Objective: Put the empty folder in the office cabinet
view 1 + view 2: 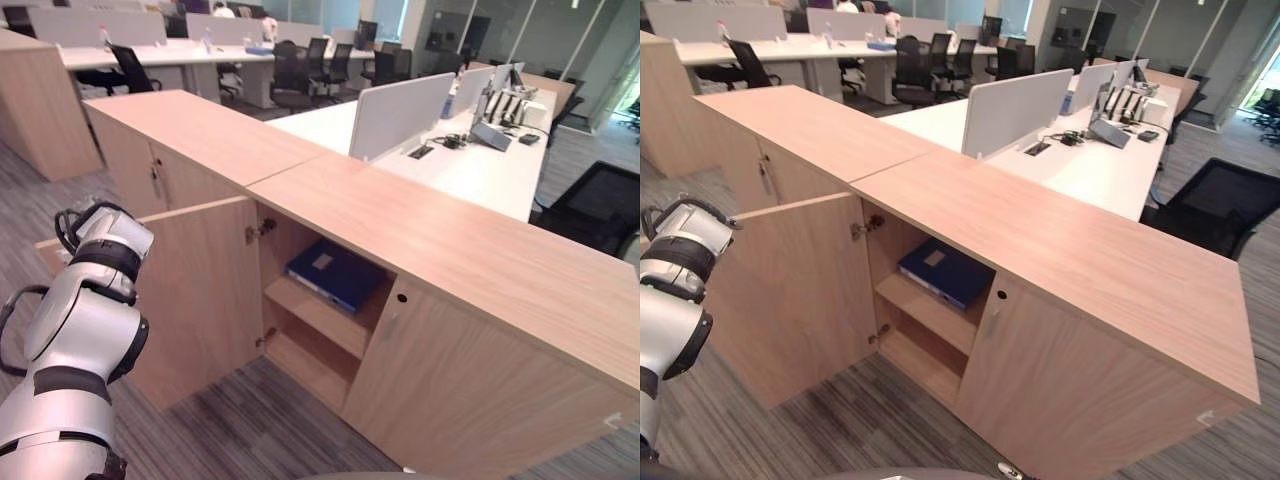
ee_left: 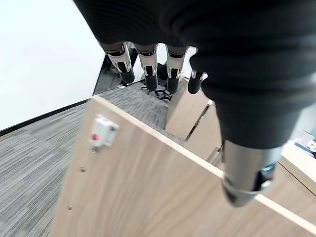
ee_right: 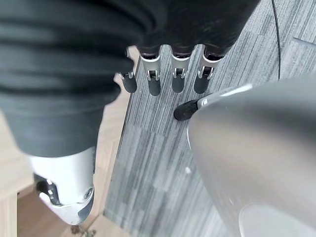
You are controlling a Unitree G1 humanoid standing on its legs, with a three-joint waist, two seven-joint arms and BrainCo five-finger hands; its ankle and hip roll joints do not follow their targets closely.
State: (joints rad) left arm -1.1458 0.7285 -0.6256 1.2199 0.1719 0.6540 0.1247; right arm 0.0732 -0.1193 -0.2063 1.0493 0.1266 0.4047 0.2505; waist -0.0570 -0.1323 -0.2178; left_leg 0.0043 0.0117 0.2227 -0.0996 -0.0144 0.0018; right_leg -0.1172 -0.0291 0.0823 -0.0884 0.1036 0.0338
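A dark blue folder [image 1: 335, 272] lies flat on the upper shelf of the light wood office cabinet [image 1: 470, 260]. The cabinet's left door [image 1: 200, 300] stands swung open toward me, and my left arm reaches to its outer edge. In the left wrist view my left hand [image 2: 148, 69] is open, its fingers straight just above the top edge of that door [image 2: 148, 187] and holding nothing. My right hand [image 3: 163, 81] hangs open over the grey carpet [image 3: 148, 158], away from the cabinet and empty.
The cabinet's right door [image 1: 470, 400] is closed. A second shelf [image 1: 310, 365] sits below the folder. A matching cabinet [image 1: 150, 165] with closed doors adjoins on the left. White desks with partitions [image 1: 400, 115] stand behind, and a black chair [image 1: 600, 205] is at the far right.
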